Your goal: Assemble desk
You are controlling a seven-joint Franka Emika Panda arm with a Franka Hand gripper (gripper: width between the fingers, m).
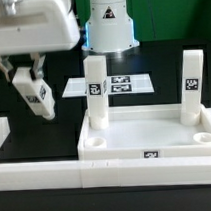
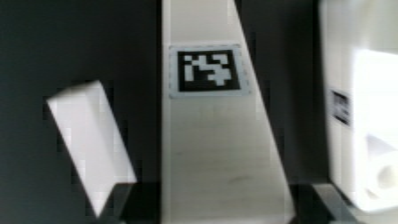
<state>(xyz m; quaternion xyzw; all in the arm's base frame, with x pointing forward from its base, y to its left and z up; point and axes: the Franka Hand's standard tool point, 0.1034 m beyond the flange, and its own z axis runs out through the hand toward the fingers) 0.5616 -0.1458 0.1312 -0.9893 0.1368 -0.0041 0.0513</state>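
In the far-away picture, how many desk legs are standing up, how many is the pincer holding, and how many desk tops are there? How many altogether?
Standing legs: 2
Held leg, gripped in the pincer: 1
Desk top: 1
Total: 4

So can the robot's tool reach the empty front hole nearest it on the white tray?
Probably yes. The tool, gripping a loose leg, hangs beside the desk panel, and nothing stands over that front hole; the upright leg is behind it.
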